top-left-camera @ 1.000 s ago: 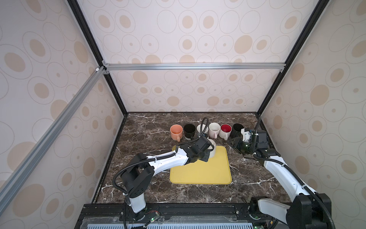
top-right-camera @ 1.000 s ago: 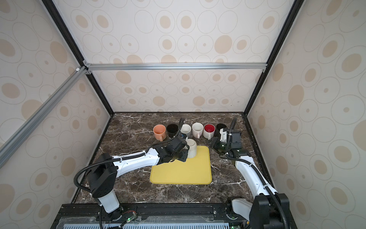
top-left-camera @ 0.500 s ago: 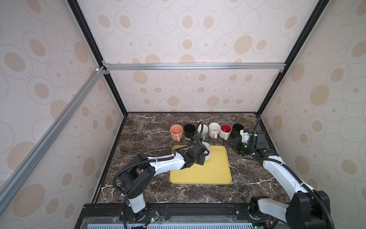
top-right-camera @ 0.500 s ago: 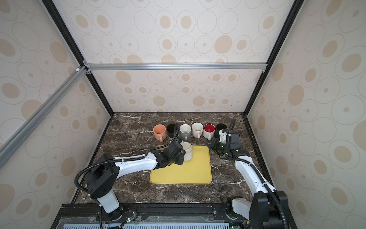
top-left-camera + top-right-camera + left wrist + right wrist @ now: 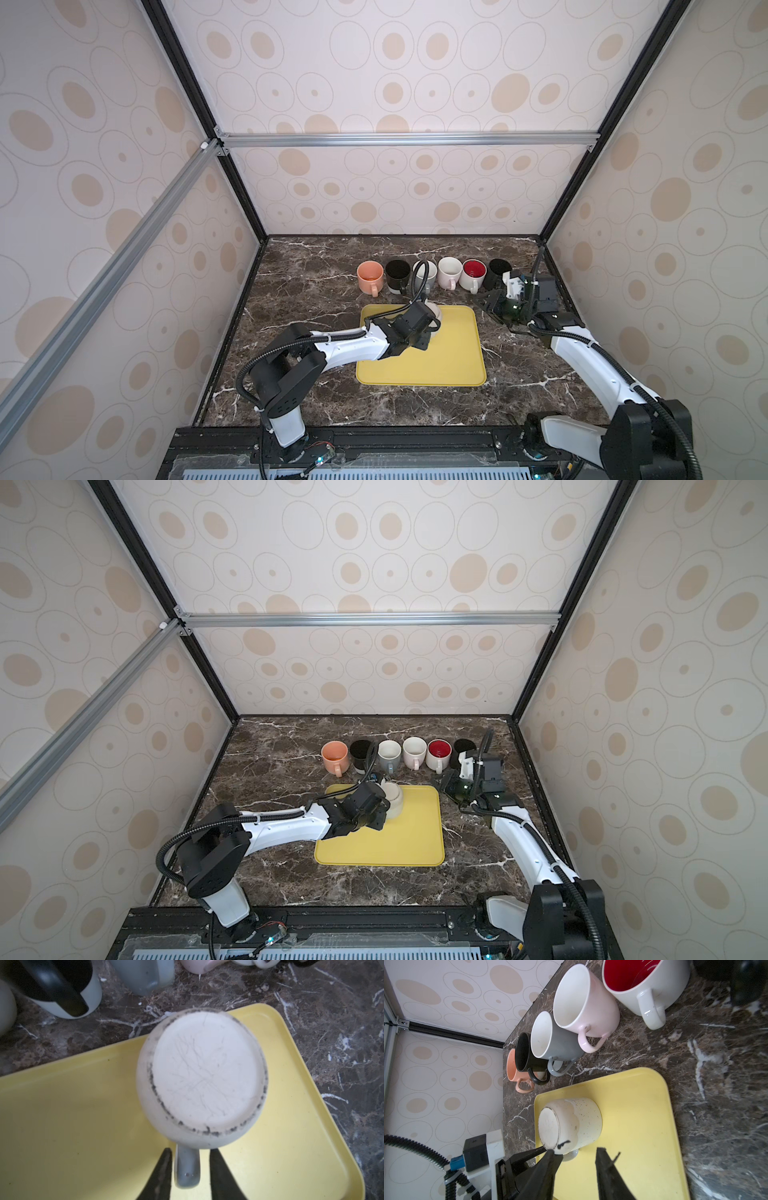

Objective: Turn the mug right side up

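A cream speckled mug stands upside down at the far edge of the yellow tray, its scuffed base facing up. Both top views show the mug, and it also appears in the right wrist view. My left gripper straddles the mug's grey handle; its jaws are open, with a thin gap on each side. In the top views the left gripper sits just on the near side of the mug. My right gripper hangs open and empty, off the tray's far right corner.
Several upright mugs line the back of the marble table: orange, black, grey, pink, red-lined white and another black. The row stands close behind the tray. Patterned walls enclose three sides.
The left gripper carried the mug a little toward the near left, set it on the tray and opened its jaws off the handle. The right arm stayed put.
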### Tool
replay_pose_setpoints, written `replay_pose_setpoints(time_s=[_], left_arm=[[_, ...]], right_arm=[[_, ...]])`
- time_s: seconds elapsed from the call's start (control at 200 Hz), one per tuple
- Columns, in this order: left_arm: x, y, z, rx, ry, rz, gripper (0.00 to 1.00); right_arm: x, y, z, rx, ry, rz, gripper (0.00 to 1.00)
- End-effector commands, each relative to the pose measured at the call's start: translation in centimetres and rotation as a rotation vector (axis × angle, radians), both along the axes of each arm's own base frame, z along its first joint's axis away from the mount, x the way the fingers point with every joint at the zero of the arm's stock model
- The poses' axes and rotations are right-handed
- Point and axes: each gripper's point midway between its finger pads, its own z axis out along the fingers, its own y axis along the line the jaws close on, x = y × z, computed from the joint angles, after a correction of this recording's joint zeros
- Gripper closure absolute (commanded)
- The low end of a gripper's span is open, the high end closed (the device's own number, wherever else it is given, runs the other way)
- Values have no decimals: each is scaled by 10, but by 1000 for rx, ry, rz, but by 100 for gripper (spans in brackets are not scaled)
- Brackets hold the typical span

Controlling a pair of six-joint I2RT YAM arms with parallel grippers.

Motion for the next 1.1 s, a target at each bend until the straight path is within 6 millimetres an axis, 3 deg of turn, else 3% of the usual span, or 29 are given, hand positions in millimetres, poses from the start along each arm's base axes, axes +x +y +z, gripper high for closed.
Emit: replay_pose_setpoints(time_s=[0.0, 0.525, 0.915, 1.02, 1.06, 1.095], left_arm=[[3, -6, 8, -8, -22, -4, 59], [4, -10, -14, 79, 49, -18, 66], [3, -13, -24, 114, 77, -33, 82], [3, -13, -25, 119, 78, -37, 91], [4, -14, -25, 120, 79, -41, 100], [4, -15, -24, 119, 77, -46, 100]], right_arm=[[-1, 1, -2, -11, -3, 2, 65], [-1, 0, -5, -14, -5, -3, 65], [-1, -1, -8, -17, -3, -4, 65], [-1, 0, -7, -16, -6, -4, 65], [0, -1, -6, -14, -8, -6, 64], [0, 0, -6, -12, -8, -4, 65]])
